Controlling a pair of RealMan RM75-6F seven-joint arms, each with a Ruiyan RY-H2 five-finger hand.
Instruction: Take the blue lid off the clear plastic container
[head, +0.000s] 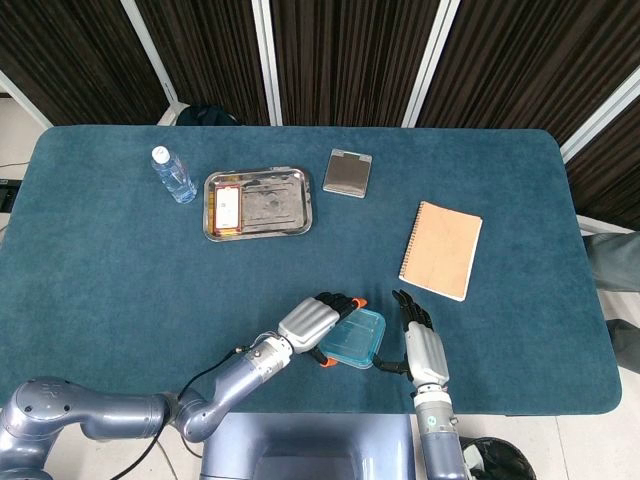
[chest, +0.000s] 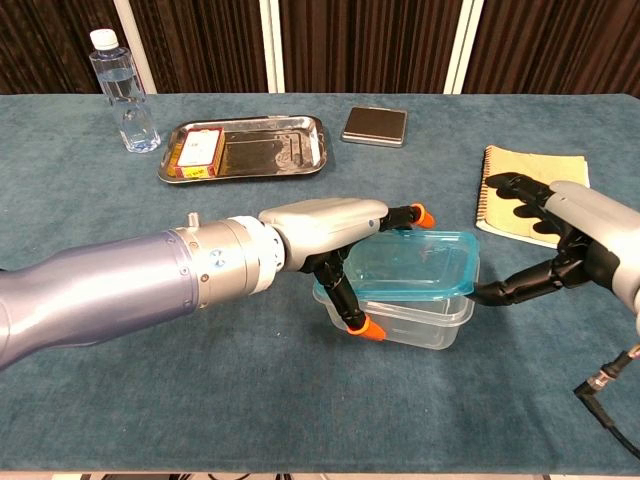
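The clear plastic container stands near the table's front edge, and my left hand grips its left side, orange fingertips wrapped around the wall. The blue lid sits loose, its right side raised off the rim, hanging out a little to the right. My right hand is just to the right with fingers spread, holding nothing; one dark fingertip reaches to the lid's right edge. In the head view the lid sits between the left hand and the right hand.
A tan notebook lies right behind my right hand. Further back are a metal tray with a small box, a grey case and a water bottle. The table's front edge is close.
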